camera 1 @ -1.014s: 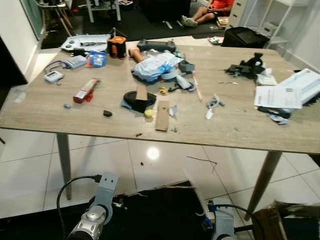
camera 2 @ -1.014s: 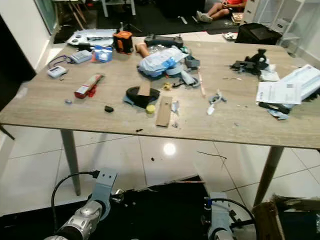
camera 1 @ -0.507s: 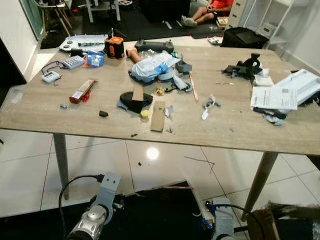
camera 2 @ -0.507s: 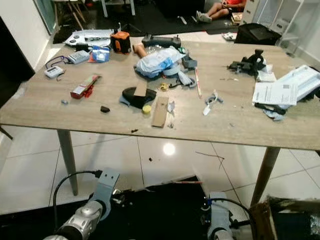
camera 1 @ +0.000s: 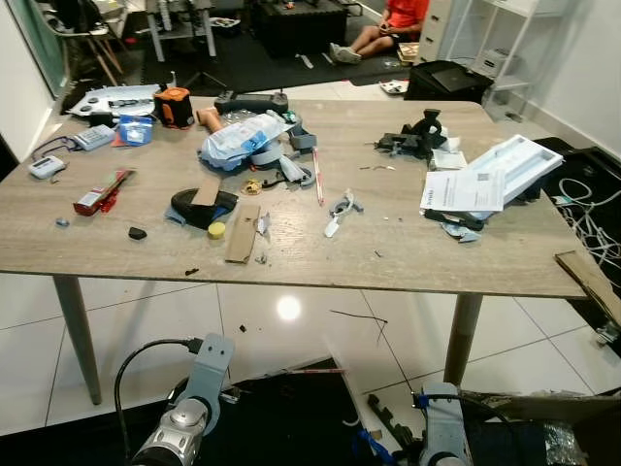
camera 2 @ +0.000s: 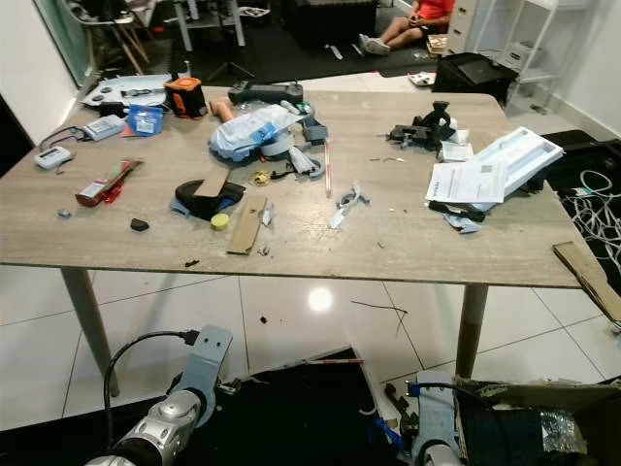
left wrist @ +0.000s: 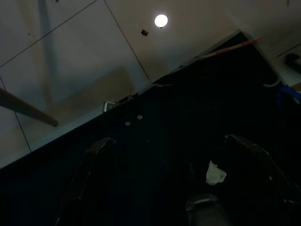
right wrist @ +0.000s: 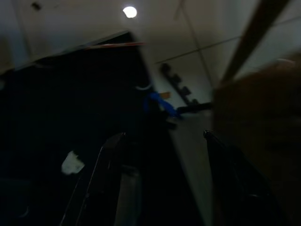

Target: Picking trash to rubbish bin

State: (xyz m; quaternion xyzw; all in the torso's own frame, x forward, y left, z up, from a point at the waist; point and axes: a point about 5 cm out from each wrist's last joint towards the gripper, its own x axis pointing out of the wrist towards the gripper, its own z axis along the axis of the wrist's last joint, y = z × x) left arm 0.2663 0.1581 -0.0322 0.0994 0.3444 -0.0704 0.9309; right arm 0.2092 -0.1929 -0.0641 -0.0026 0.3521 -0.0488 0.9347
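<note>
Both arms hanging low under the table (camera 1: 456, 267): left gripper (left wrist: 174, 179) and right gripper (right wrist: 160, 174) spread wide, empty. Trash on the tabletop well ahead at 12 o'clock; cardboard strip (camera 1: 243, 232) running 12-to-6, nearer the left arm. Cardboard box (camera 2: 543, 427), possibly the bin, at 4 o'clock

The left arm (camera 1: 189, 413) is silver metal, a flat grey bracket above a rounded joint, with a black cable (camera 1: 136, 364) looping from its top. The right arm (camera 1: 441, 432) is a grey block (blue wiring (camera 1: 369, 449) beside it). Each wrist view shows two long black fingers (left wrist: 87, 176), glossy and dim.
</note>
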